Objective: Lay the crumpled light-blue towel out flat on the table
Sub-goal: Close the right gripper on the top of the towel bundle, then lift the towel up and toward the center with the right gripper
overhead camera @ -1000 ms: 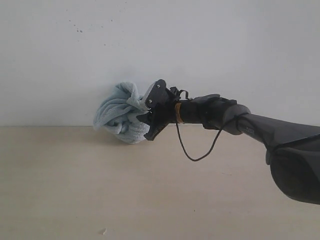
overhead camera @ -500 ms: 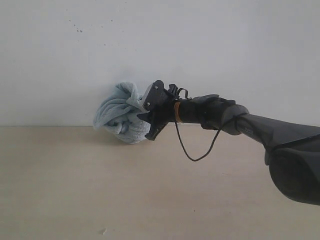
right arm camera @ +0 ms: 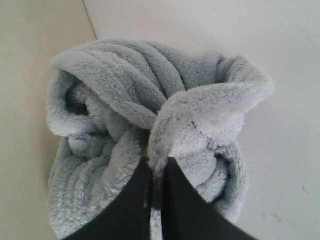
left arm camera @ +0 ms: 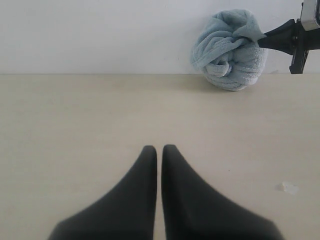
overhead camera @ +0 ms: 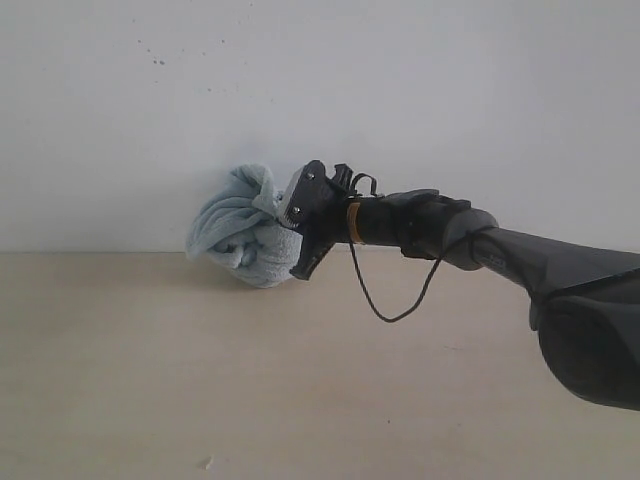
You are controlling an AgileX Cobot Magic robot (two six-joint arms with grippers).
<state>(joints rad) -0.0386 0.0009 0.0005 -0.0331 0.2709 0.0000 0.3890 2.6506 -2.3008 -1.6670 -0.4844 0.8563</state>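
Across its front and left, the counter (overhead camera: 150, 380) lies open, so a hand could pass freely there. The towel (overhead camera: 238, 235), balled up, sits hard against the wall (overhead camera: 300, 100), leaving no way in behind it. My right arm (overhead camera: 520, 260) bars the right side (its cable (overhead camera: 385, 310) loops down beneath). My left hand (left arm camera: 159, 150) has bare counter ahead, right up to the towel.

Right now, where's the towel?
Exterior view: the towel sits balled left of centre, where the table meets the wall, right gripper shut on its right side.
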